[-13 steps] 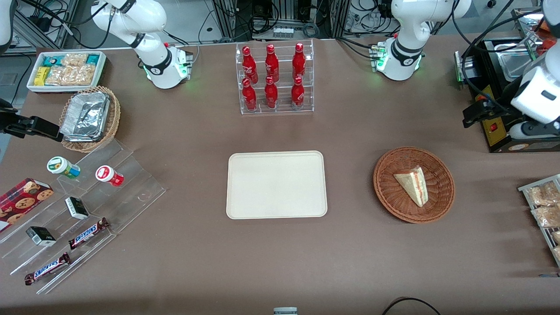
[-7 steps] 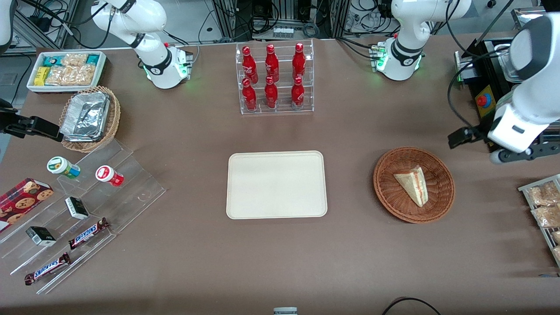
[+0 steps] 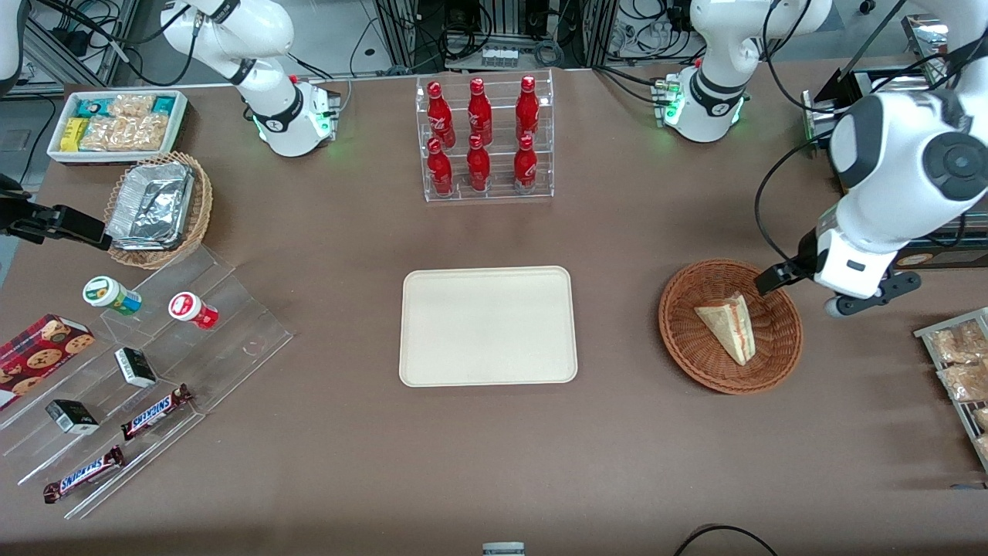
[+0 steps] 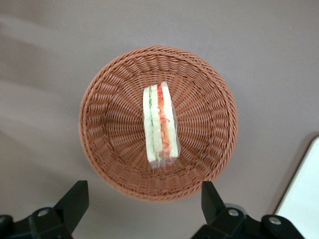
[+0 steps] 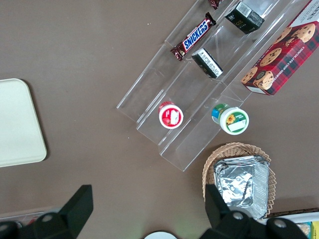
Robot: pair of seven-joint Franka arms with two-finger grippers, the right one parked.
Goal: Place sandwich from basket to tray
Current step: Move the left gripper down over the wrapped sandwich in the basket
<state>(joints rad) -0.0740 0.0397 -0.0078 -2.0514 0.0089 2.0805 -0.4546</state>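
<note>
Brown table (image 3: 309,463) carried the empty tray (image 3: 488,325) at frame centre. Right of centre, the sandwich (image 3: 729,325) lay in the basket (image 3: 687,340). The pincer (image 4: 144,211) hovered above, spread wide, apparently to straddle the wedge.

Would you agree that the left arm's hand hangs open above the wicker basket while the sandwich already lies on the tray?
Not quite: the left wrist view shows the sandwich lying in the basket, not on the tray. The hand does hang open above the basket.
</note>
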